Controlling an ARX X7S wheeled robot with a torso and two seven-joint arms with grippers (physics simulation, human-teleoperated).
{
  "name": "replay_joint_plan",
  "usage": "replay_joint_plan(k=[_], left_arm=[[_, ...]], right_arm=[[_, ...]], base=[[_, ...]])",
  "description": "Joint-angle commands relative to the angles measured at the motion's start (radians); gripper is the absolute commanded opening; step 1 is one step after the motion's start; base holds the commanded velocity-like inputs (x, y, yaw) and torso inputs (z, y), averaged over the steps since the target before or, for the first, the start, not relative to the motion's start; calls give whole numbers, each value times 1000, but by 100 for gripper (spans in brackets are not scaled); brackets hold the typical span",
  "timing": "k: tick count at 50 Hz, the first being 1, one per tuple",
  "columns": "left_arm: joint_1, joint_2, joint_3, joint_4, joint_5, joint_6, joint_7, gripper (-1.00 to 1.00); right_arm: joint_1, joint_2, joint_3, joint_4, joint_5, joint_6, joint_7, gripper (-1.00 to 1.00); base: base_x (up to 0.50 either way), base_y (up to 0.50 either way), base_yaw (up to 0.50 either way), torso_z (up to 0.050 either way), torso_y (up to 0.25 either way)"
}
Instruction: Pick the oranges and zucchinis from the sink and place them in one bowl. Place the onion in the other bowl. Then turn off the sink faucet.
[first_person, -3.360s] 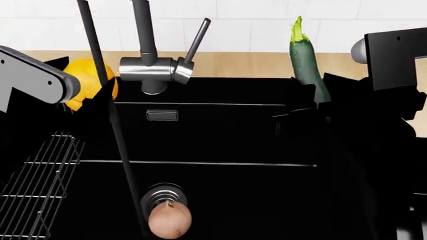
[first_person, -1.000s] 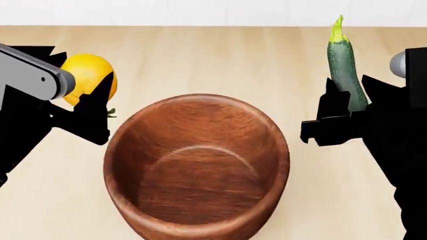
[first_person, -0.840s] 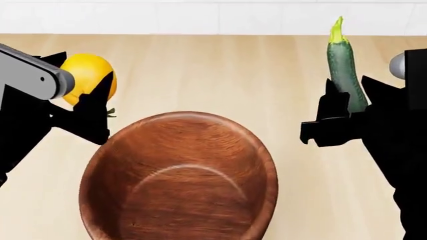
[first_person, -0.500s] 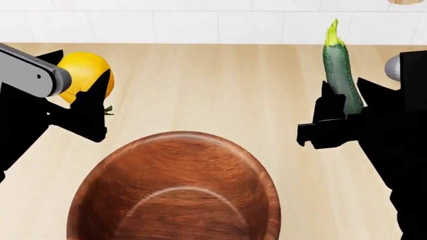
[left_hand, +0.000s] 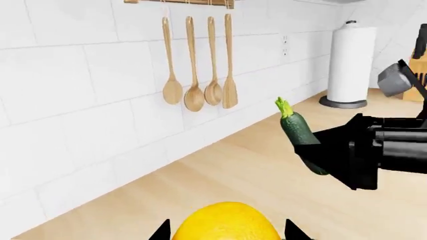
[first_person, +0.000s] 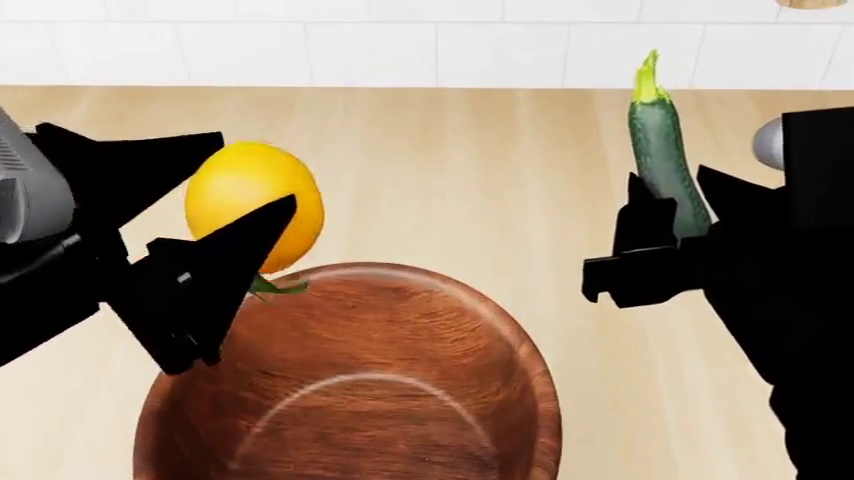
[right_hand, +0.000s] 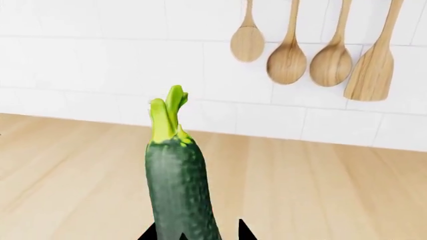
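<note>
An orange, oval and yellow with a green leaf under it, is clamped in the left pincer and hangs over the far left rim of a bowl. The bowl is wide, reddish-brown wood with clear grain, and sits on a pale wooden table; its near edge is cut off by the frame in the head view, and nothing lies in the part that shows. The left pincer's black pointed fingers bracket the orange on both sides. In the left wrist view only the top of the orange shows, between two dark finger tips. A zucchini, slim and dark green, stands nearly upright with its pale yellow-green stem tip uppermost, its lower end clamped in the right pincer. It is held to the right of the bowl, above the bare table, well apart from the orange. The right wrist view shows the zucchini rising from between two black finger tips. Behind the table is a white tiled wall with three wooden spoons and a wooden spatula hanging in a row. In the left wrist view a white paper towel roll stands on the table by the wall, beyond the right pincer.
</note>
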Motion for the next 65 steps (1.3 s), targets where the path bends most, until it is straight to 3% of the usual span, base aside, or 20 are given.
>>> replay_joint_plan(k=[1, 10, 11, 13, 21, 54, 55, 65], left_arm=[[-60, -20, 7, 1, -227, -102, 116, -100], [-182, 27, 80, -61, -310, -253, 108, -100], [-224, 56, 123, -134, -346, -330, 22, -100], [-232, 58, 131, -117, -352, -342, 74, -100], [-300, 86, 171, -109, -391, -423, 38, -100], [-314, 174, 272, -204, -311, -459, 22, -100], [-313, 174, 273, -203, -315, -462, 22, 100], [-306, 185, 281, -208, -309, -455, 21, 100]], right_arm=[[-7, -3, -2, 3, -1, 1, -11, -100], [-16, -3, -7, 9, 3, -2, -12, -100], [-16, -2, -6, 8, 4, 0, -12, -100], [-18, -1, -6, 6, 6, 1, -12, -100], [-26, 4, 1, 6, 9, -1, -13, -100], [-59, 8, 18, 21, 24, -28, -14, -100], [-65, 7, 19, 23, 24, -34, -14, -100], [-82, 2, 23, 30, 28, -47, -14, -100]], base=[[0, 0, 0, 0, 0], [0, 0, 0, 0, 0], [0, 0, 0, 0, 0], [0, 0, 0, 0, 0], [0, 0, 0, 0, 1], [0, 0, 0, 0, 0], [0, 0, 0, 0, 0], [0, 0, 0, 0, 0]])
